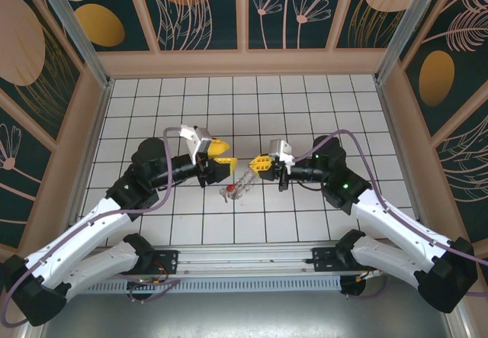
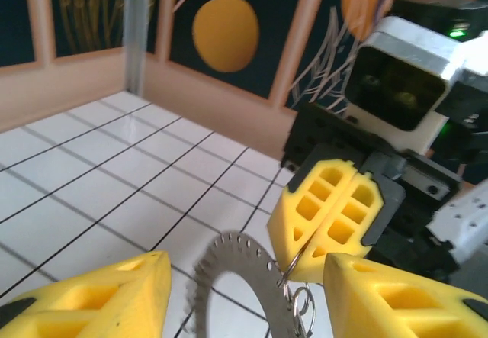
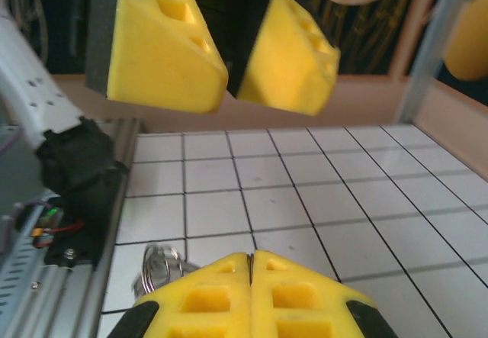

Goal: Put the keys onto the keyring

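Observation:
The keyring (image 2: 229,273), a flat grey-brown ring with a perforated edge, hangs between my two grippers above the tiles. My right gripper (image 2: 299,260) is shut on a thin wire loop at the ring's edge; its closed fingers (image 3: 229,292) show at the bottom of the right wrist view. My left gripper (image 2: 244,292) is open, one yellow finger on each side of the flat ring, not touching it. In the top view the keyring (image 1: 242,183) trails down-left from the right gripper (image 1: 258,167), with the red-headed key (image 1: 226,194) at its low end. The left gripper (image 1: 226,161) is just left of it.
Small split rings (image 2: 303,306) dangle off the keyring, seen also as rings (image 3: 156,265) in the right wrist view. The left gripper's fingers (image 3: 168,56) loom close over the right gripper. White tiled floor (image 1: 305,109) extends behind, enclosed by patterned walls (image 1: 244,59).

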Controlling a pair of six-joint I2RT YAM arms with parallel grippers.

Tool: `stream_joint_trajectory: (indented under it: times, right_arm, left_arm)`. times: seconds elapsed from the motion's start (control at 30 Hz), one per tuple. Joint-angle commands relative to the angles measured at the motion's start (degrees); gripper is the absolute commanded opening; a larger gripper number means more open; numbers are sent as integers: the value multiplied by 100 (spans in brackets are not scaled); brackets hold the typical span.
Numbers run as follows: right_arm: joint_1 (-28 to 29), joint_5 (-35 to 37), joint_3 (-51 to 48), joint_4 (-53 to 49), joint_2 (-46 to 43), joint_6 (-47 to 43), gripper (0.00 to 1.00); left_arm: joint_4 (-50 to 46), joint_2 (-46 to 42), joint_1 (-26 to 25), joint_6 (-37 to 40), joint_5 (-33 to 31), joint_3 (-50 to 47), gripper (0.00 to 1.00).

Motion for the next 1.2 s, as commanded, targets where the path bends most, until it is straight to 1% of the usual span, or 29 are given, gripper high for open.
stream_joint_trajectory:
  times: [0.0,0.1,0.17,0.2,0.3,0.33,0.37,0.4,0.47,0.63,0.8,0.97,1.03,1.13,1.17]
  right_arm:
    - [40,-943,109,652,-65,82,0]
    - [66,-1285,217,629,-21,154,0]
    - [66,-1412,251,622,-15,211,0]
    - [67,-1472,274,610,-5,241,0]
    - [67,-1646,294,617,38,317,0]
    - [66,-1658,292,642,48,346,0]
    - [67,-1663,285,660,58,376,0]
    - [67,-1659,275,682,59,396,0]
    - [66,-1685,261,733,82,438,0]
    - [66,-1652,239,803,124,553,0]
    - [66,-1616,233,804,148,638,0]
    - [66,-1649,189,829,142,682,0]
    - [67,-1659,165,829,141,673,0]
    - [63,-1664,153,781,140,664,0]
    - [67,-1643,149,740,131,645,0]
  left_arm:
    - [415,-270,-33,354,608,-196,57]
    - [736,-465,-47,460,733,-487,56]
    - [968,-555,-106,539,799,-658,50]
    - [996,-565,-144,610,782,-709,48]
    - [887,-498,-281,802,653,-708,44]
    - [820,-455,-356,880,585,-681,42]
    - [719,-408,-476,976,465,-642,37]
    - [600,-351,-606,1095,281,-596,31]
    - [424,-236,-828,1281,-69,-505,25]
    - [217,90,-1161,1564,-400,-354,24]
    - [259,185,-1244,1621,-456,-349,22]
    - [303,185,-1250,1637,-557,-308,14]
    - [359,203,-1261,1626,-579,-323,10]
    - [514,170,-1260,1590,-607,-397,0]
    - [576,149,-1261,1573,-608,-433,0]
